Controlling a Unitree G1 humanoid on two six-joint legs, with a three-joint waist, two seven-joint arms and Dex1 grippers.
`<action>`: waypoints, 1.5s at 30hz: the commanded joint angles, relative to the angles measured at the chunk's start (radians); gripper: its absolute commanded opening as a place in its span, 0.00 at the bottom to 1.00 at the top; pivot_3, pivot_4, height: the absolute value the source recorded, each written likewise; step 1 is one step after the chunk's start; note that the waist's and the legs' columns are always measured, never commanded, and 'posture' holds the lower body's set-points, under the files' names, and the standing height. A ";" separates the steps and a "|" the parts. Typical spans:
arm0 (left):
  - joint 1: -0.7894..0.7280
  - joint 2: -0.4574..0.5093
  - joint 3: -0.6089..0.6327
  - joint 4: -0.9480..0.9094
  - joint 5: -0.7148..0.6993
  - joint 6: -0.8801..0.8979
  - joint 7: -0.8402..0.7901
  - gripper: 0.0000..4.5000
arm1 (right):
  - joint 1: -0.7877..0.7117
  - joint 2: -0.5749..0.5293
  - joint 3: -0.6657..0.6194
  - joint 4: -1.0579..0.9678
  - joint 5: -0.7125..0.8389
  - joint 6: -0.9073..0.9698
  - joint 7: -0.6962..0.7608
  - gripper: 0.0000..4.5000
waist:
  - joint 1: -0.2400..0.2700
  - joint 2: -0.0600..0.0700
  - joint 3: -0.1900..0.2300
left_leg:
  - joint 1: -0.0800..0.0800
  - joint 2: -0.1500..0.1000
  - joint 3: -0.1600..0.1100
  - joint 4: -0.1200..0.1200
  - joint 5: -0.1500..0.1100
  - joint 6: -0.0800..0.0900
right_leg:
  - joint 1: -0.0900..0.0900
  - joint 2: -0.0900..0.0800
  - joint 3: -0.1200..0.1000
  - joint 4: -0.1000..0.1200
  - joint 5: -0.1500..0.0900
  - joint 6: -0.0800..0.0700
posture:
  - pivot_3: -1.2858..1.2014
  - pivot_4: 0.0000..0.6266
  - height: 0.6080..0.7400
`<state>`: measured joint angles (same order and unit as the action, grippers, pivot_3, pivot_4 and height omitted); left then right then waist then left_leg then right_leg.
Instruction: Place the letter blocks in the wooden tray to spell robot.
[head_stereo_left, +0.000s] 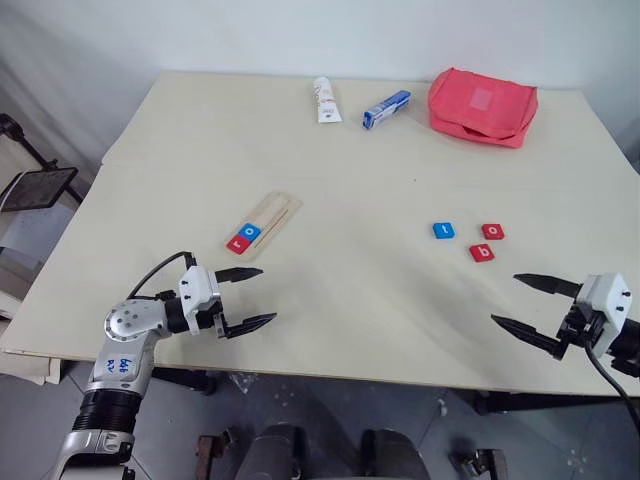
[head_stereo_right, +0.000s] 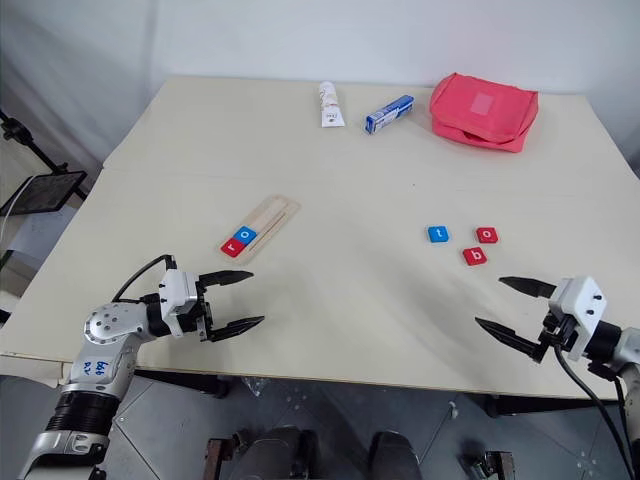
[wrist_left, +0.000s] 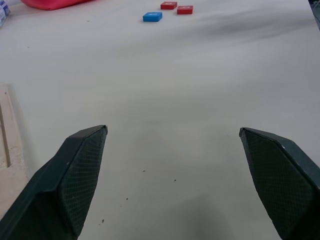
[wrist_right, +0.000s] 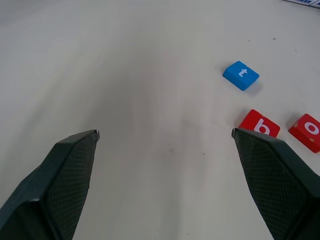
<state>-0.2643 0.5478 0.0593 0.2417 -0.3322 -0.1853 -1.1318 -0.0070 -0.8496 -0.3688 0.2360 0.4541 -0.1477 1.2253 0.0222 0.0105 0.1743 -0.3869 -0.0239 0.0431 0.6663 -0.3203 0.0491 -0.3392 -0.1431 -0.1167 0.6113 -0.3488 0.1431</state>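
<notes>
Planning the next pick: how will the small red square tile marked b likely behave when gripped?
The red b tile looks rigid and flat, so it probably won't roll or tip. Lying low on the smooth pale table, it may slide when nudged, and its thin edges give little to grip.

I am seeing a pale-wood tray (head_stereo_left: 272, 215) on a cream table (head_stereo_left: 350, 290), carrying a red "r" block (head_stereo_left: 238, 243) and a blue "o" block (head_stereo_left: 250, 233), white-lettered. A blue "t" block (head_stereo_left: 443, 230), red "o" block (head_stereo_left: 492, 231) and red "b" block (head_stereo_left: 481, 252) are showing white letters. I am noting a red pouch (head_stereo_left: 483, 106), white tube (head_stereo_left: 326, 100) and blue-and-white box (head_stereo_left: 386, 109).
</notes>
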 joint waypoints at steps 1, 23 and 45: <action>-0.016 -0.010 0.015 -0.014 -0.025 0.010 0.015 1.00 | -0.009 -0.001 -0.040 -0.021 0.025 0.006 -0.016 0.99 | 0.000 0.000 0.000 | 0.000 0.000 0.000 0.000 0.000 0.000 | 0.000 0.000 0.000 0.000 0.000 0.000 | 0.52 0.24 1.00; 0.155 -0.003 0.195 -0.266 -0.033 0.218 0.392 1.00 | -0.130 0.028 -0.060 0.033 0.039 0.064 -0.108 0.99 | 0.000 0.000 0.000 | 0.000 0.000 0.000 0.000 0.000 0.000 | 0.000 0.000 0.000 0.001 0.000 0.000 | 0.52 0.24 1.00; -0.188 0.129 0.044 -0.256 0.027 0.846 0.546 1.00 | -0.175 -0.020 -0.073 0.040 0.057 0.141 -0.037 0.99 | 0.004 -0.002 0.001 | -0.001 -0.002 -0.004 0.000 0.000 0.000 | 0.000 -0.001 -0.002 0.002 0.000 0.000 | 0.52 0.24 1.00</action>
<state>-0.4335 0.6810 0.1343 -0.0308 -0.3218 0.6270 -0.5836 -0.2026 -0.8469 -0.3846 0.2809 0.4945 -0.0056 1.1882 0.0266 0.0085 0.1755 -0.3878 -0.0259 0.0388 0.6663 -0.3206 0.0492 -0.3392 -0.1440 -0.1192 0.6137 -0.3488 0.1432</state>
